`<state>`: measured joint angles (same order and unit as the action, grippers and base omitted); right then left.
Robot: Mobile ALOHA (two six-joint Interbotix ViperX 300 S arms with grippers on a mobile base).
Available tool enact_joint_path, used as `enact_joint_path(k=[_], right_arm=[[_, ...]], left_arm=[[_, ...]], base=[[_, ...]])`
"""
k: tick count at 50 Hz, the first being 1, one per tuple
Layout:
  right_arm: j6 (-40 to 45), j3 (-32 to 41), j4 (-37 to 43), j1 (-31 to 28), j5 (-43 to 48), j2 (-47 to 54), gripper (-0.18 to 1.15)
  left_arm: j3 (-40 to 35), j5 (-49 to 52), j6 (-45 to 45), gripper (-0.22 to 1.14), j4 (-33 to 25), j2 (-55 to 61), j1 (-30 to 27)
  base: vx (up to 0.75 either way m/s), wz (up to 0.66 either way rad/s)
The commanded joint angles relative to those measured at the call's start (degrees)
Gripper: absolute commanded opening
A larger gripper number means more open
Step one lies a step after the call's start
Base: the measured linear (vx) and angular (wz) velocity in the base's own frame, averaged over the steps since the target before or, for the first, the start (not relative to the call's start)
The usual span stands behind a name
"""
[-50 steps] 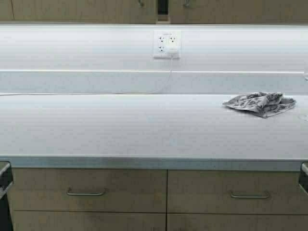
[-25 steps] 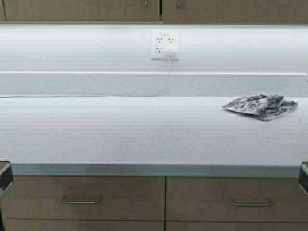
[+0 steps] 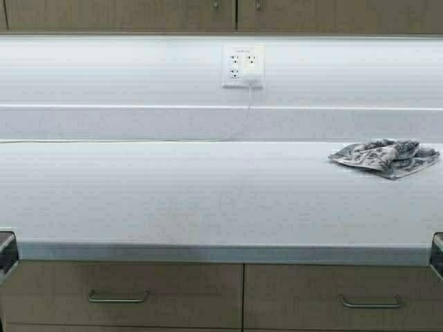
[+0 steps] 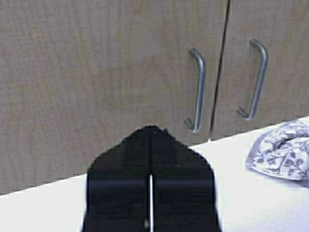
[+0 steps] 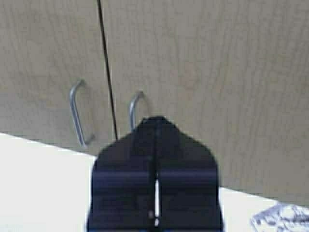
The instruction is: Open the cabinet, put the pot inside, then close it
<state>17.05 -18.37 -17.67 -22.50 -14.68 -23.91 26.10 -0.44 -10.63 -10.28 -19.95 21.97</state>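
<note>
Looks like the base has rolled since a second ago, since the whole scene slid in the high view and the cabinet [image 3: 235, 14] gap that showed then now reads shut. No pot anywhere, so it's presumably inside and the job is basically done. Left end effector [image 4: 150, 140] and right end effector [image 5: 155, 130] are both pinched closed with nothing in them, so I'd just back off straight, clear of the counter [image 3: 173, 194] and the rag [image 3: 385, 157].

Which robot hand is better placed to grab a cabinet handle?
Probably the right hand: it lines up with a steel handle on the tan wood cabinet. The left hand faces plain door.
</note>
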Motion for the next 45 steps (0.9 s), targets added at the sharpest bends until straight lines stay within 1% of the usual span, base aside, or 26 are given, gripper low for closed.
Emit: enact_joint_path(k=[1,8,45], right_arm=[[-0.18,-3.52,-0.7,0.0,0.26,-4.39,0.07],[-0.18,-5.1,-1.05,0.0,0.26,-5.27,0.07],[0.0,-6.94,-1.05,0.09,0.35,-5.45,0.07]], left_arm=[[-0.97,-0.44,-0.09,0.04,0.09,-0.26,0.18],[-0.79,-0.53,0.44,0.04,0.09,-0.35,0.18],[-0.35,-0.7,0.09,0.04,0.09,-0.09,0.09]], base=[[0.05,0.01],[0.05,0.0],[0.01,0.0]])
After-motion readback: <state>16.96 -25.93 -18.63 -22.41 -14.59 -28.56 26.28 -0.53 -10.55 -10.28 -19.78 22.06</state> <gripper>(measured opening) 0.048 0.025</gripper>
